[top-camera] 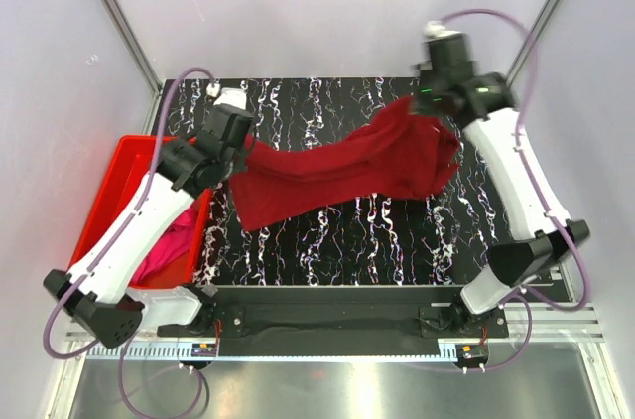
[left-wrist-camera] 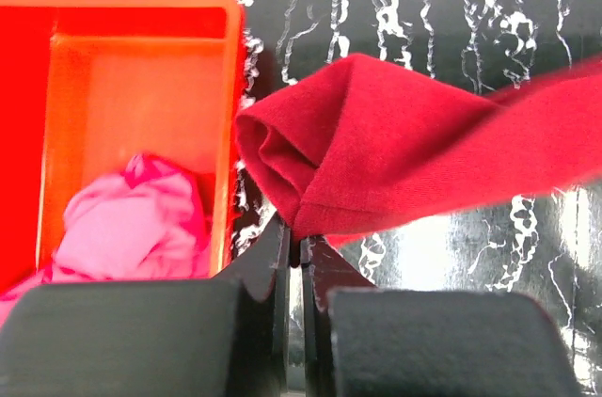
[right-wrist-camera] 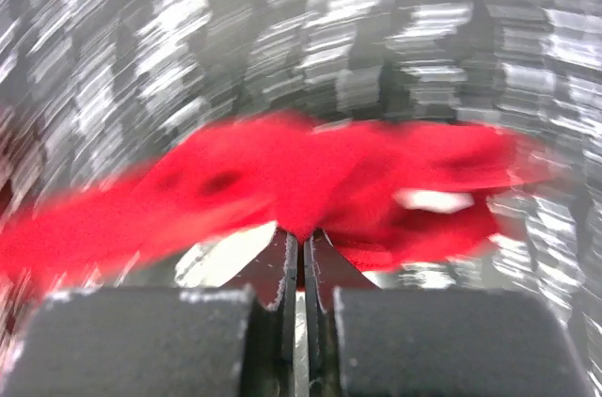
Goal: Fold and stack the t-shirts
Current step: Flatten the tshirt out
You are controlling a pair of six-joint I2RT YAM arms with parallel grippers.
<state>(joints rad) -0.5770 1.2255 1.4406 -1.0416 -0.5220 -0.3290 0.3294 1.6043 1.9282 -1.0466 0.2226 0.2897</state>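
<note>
Cloth spans the gap between both arms: the red shirt (top-camera: 347,166) hangs stretched from left to right above the table (top-camera: 397,230), with a bunched mass at its far right end and a loose flap sagging towards the near left. Whether that flap touches the table cannot be told.

The left arm (top-camera: 149,210) rises from its base at the near left and leans far and right over the bin (top-camera: 119,156), its wrist turned right towards the table. The left gripper (left-wrist-camera: 299,251) has its jaws pressed almost together on a folded hem at the shirt's left end, just past the bin's right wall.

The right arm (top-camera: 521,171) runs from its base at the near right along the table's right edge to the far right corner, where the wrist bends back to the left. The right gripper (right-wrist-camera: 303,245) has its jaws nearly touching, pinching the shirt's right end from above. The right wrist view is blurred; a small white patch (right-wrist-camera: 433,199) shows on the cloth to the right of the fingers, too smeared to make out.

The pink shirt (left-wrist-camera: 132,228) lies crumpled in the near end of the bin, beside the table's left edge and well apart from the red shirt.
</note>
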